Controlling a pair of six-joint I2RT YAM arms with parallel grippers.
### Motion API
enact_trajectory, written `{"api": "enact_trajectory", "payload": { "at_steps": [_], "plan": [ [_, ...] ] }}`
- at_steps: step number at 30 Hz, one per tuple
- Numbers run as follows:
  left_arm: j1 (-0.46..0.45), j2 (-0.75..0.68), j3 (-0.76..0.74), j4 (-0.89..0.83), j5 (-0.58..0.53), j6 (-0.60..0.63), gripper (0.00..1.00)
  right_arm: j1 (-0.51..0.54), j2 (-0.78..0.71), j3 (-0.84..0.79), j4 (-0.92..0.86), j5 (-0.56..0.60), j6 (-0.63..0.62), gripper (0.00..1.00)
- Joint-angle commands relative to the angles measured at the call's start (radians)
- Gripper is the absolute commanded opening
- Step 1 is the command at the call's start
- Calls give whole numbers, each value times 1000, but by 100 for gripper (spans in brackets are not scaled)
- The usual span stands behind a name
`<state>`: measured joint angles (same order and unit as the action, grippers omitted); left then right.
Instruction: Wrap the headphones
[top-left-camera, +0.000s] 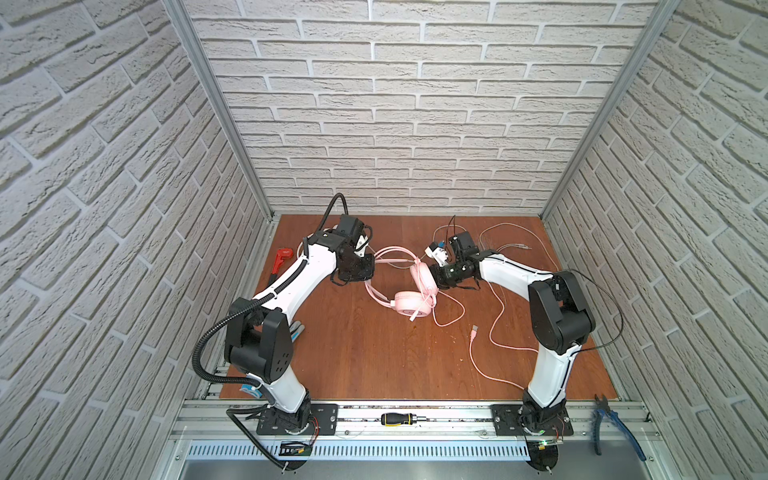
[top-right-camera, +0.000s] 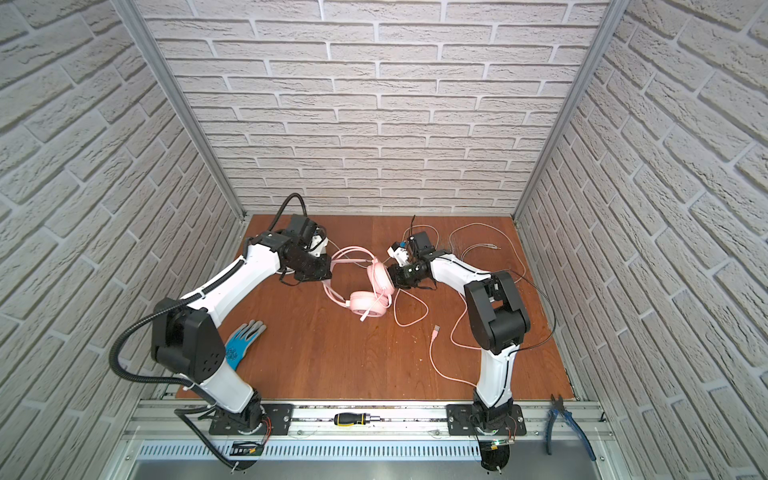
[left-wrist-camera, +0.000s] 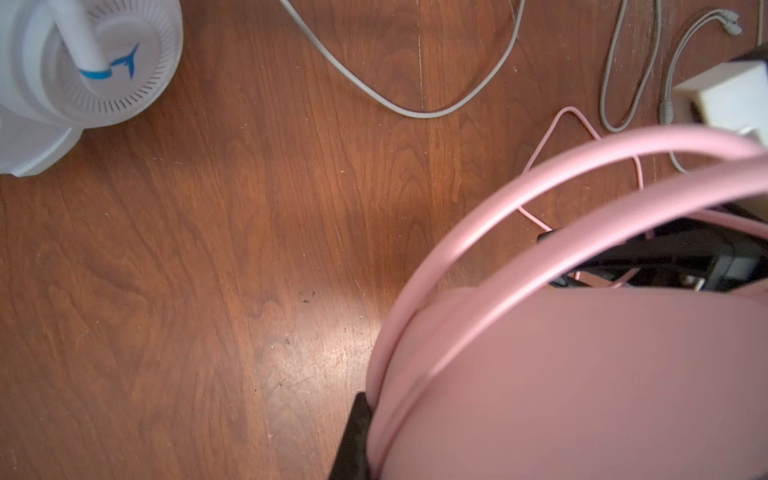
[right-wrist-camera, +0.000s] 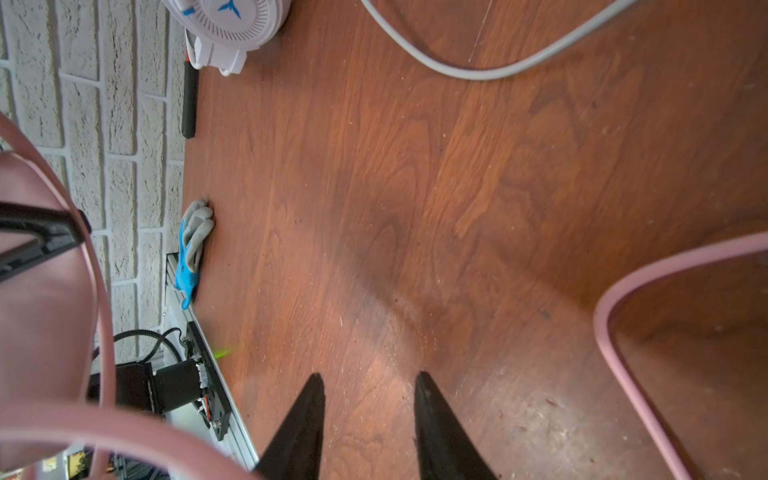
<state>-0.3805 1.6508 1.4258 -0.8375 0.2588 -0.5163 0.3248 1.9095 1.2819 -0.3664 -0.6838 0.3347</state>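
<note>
The pink headphones (top-left-camera: 411, 307) are held up over mid-table in both top views. My left gripper (top-left-camera: 370, 266) is shut on the pink double-wire headband (left-wrist-camera: 582, 166), and one black finger (left-wrist-camera: 353, 436) presses against it. My right gripper (right-wrist-camera: 370, 376) is open and empty over bare wood, close beside one earcup (top-right-camera: 380, 278). The pink cable (top-left-camera: 494, 332) trails loose to the front right and ends in a plug (top-left-camera: 475, 330). The white headphones (left-wrist-camera: 95, 62) rest near the left wall (right-wrist-camera: 232, 20), hidden under my left arm in the top views.
The white headphones' grey-white cable (top-left-camera: 511, 232) loops over the back right of the table. A red pipe wrench (top-left-camera: 282, 257) and a blue-grey glove (top-right-camera: 243, 338) lie at the left edge. A screwdriver (top-left-camera: 401, 419) and pliers (top-left-camera: 615, 424) rest on the front rail. Brick walls close three sides.
</note>
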Motion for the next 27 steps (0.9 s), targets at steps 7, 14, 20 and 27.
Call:
{"api": "enact_trajectory", "payload": {
  "at_steps": [7,14,20,27],
  "plan": [
    [37,-55,-9,182,159,-99,0,5,-52,-114,120,-22,38,55],
    [56,-69,-37,246,134,-150,0,5,-75,-184,182,-37,53,59],
    [74,-40,-35,360,93,-223,0,5,-81,-213,169,-30,32,58],
    [84,71,89,413,83,-246,0,5,-88,-249,155,-26,12,58]
  ]
}}
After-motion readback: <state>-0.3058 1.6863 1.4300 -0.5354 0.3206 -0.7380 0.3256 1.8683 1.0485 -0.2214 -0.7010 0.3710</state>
